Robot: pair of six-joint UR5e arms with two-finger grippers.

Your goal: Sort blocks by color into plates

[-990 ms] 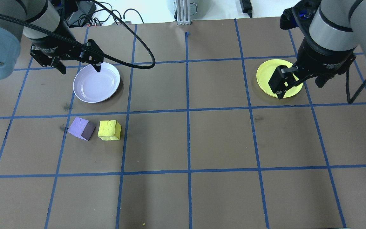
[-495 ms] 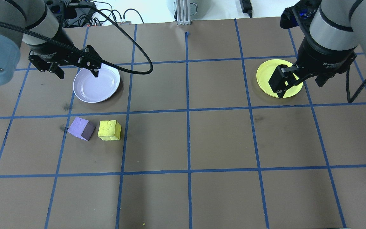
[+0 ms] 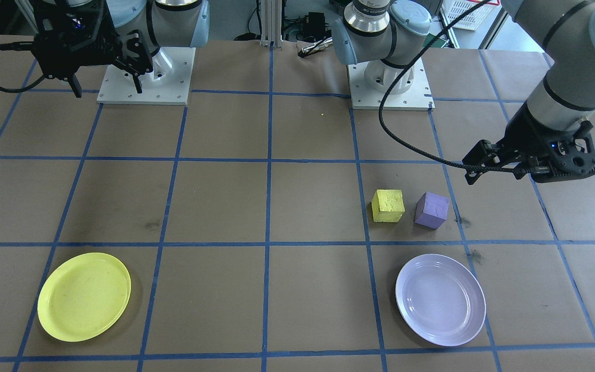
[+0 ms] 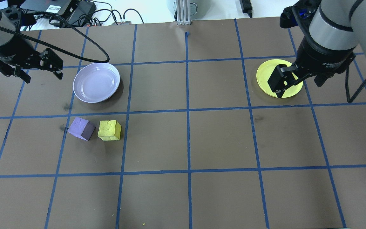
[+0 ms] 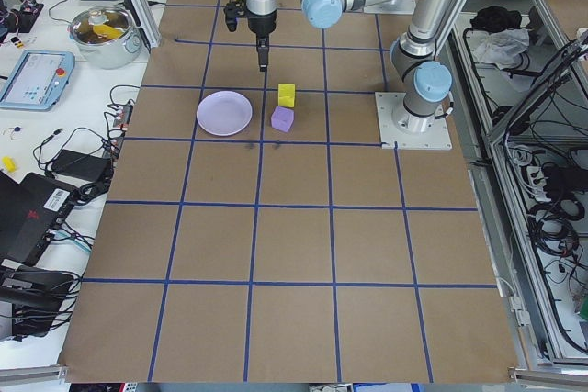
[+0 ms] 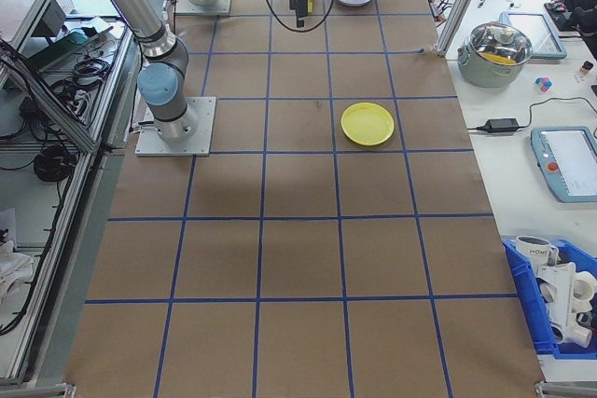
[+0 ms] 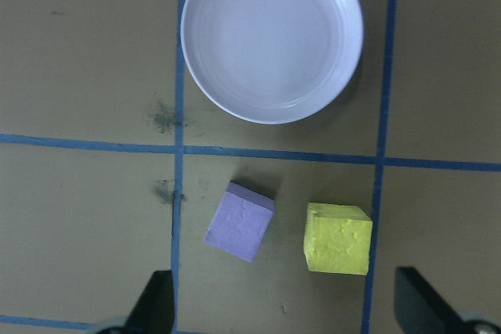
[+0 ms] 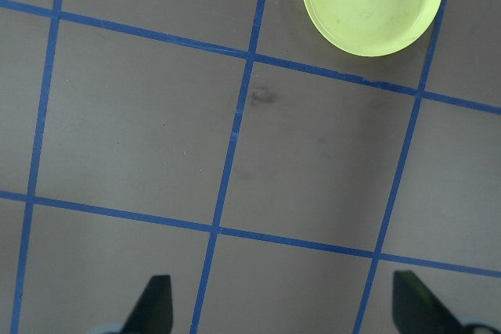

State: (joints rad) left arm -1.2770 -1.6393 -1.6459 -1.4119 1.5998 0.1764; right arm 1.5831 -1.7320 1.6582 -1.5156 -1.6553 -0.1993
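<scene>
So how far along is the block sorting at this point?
Nothing is sorted yet. The purple block and the yellow block both sit on the table, and the lavender plate and the yellow plate are empty. Nothing is in hand: the left hand and the right hand are open and hold nothing. Both blocks are left to place.
</scene>
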